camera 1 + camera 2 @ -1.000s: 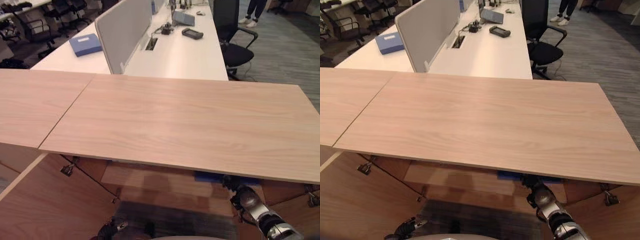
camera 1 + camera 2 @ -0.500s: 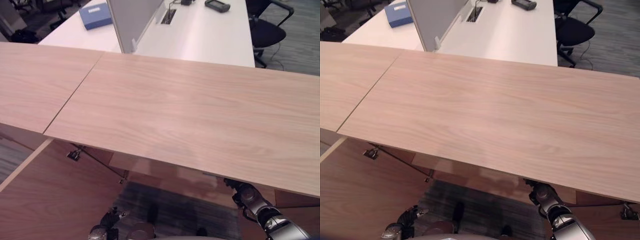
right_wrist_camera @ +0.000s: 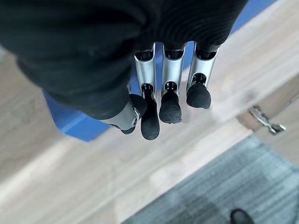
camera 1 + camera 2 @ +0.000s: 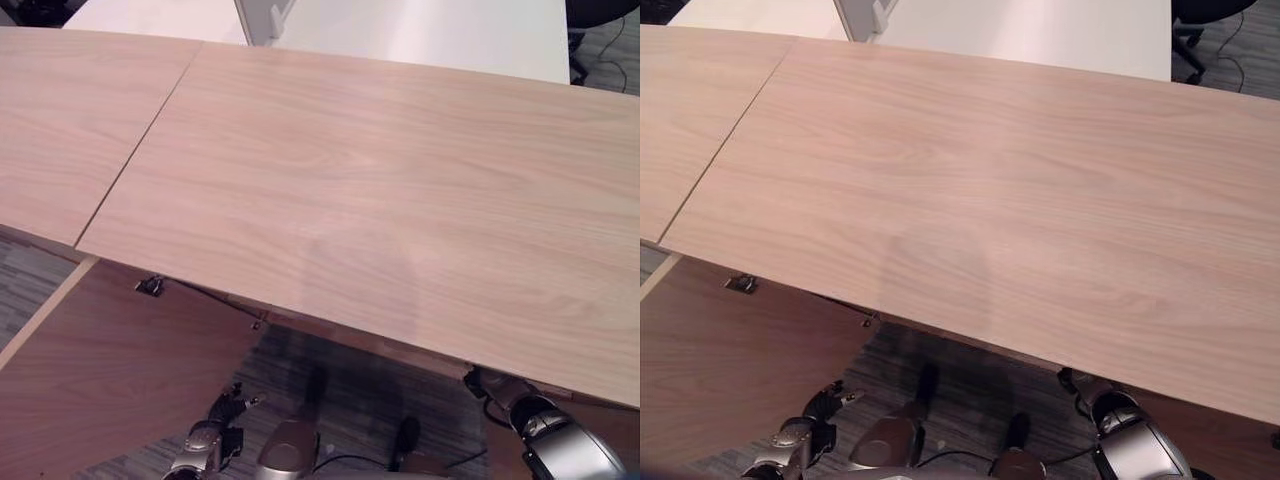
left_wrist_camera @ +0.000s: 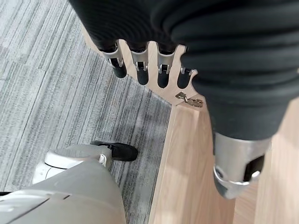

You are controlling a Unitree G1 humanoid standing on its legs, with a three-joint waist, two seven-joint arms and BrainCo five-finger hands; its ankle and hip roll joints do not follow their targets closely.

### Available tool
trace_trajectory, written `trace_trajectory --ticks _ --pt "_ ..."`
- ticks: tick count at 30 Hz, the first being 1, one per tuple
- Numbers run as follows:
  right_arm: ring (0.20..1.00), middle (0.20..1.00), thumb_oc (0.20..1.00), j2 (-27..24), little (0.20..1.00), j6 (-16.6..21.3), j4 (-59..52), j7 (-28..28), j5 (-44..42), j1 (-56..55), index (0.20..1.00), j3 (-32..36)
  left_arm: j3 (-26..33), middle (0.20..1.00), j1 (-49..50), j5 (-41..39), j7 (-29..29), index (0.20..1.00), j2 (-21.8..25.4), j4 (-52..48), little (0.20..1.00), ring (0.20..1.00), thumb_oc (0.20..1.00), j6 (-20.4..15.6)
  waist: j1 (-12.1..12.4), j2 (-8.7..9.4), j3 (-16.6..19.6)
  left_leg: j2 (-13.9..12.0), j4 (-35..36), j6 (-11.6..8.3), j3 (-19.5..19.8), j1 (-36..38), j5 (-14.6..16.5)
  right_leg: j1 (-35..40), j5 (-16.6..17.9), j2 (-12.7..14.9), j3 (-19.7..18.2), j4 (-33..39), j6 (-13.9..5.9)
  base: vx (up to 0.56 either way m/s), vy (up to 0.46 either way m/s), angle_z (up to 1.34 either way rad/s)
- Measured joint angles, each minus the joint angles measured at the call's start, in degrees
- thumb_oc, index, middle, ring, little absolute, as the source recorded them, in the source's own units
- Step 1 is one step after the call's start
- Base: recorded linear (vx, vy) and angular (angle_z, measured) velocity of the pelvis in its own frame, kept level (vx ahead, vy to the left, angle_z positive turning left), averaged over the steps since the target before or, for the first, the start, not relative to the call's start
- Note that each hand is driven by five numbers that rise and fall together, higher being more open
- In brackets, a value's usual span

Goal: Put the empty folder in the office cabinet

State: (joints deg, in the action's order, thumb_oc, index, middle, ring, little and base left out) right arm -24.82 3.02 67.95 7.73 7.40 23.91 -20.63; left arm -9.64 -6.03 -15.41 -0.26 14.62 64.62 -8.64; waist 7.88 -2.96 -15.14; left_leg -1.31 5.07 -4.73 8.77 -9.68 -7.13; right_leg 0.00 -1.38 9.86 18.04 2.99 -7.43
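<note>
Blue folder lies on cabinet shelf under wooden top; right robot hand above it, fingers relaxed, holding nothing. Left robot hand idle, straight (by open door). Placement looks done; next: withdraw, close door.

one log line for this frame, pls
folder: blue, on cabinet shelf | right hand: nearly closed, over it | left hand: open, idle by cabinet door
</note>
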Motion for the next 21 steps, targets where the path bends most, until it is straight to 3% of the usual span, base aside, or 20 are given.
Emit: trace_trajectory --ticks 6,15,21 --pt "0.2 0.2 0.2 -0.12 0.2 -0.01 0.31 1.23 -4.0 3.25 0.2 0.73 -2.37 1.0 -2.36 -0.12 0.88 1.0 0.56 -1.54 1.0 1.0 1.0 -0.38 0.65 -1.47 -3.02 0.09 -0.01 0.24 0.17 -2.36 -0.9 -3.21 -0.22 0.4 -0.16 -2.08 -0.02 -0.03 0.001 0.01" --pt "0.2 0.2 0.2 -2.68 0.2 0.51 2.47 3.87 -6.82 8.11 0.2 3.37 -5.11 1.0 -1.15 -1.77 0.84 1.0 1.55 -4.58 1.0 1.0 1.0 -1.12 2.17 -3.46 -4.71 0.09 -0.01 0.08 1.53 -6.09 -2.21 -7.58 -0.92 0.51 0.43 -4.81 -0.05 -0.04 -0.011 0.06" --pt "0.2 0.2 0.2 -6.41 0.2 2.64 2.3 6.6 -9.17 12.62 0.2 6.33 -7.02 1.0 0.18 -2.27 0.27 1.0 1.97 -6.83 1.0 1.0 1.0 -1.33 2.15 -5.75 -5.81 0.05 -0.98 -0.77 3.33 -10.79 -3.08 -14.98 -4.49 1.6 1.02 -13.49 0.51 -0.03 0.002 0.12"
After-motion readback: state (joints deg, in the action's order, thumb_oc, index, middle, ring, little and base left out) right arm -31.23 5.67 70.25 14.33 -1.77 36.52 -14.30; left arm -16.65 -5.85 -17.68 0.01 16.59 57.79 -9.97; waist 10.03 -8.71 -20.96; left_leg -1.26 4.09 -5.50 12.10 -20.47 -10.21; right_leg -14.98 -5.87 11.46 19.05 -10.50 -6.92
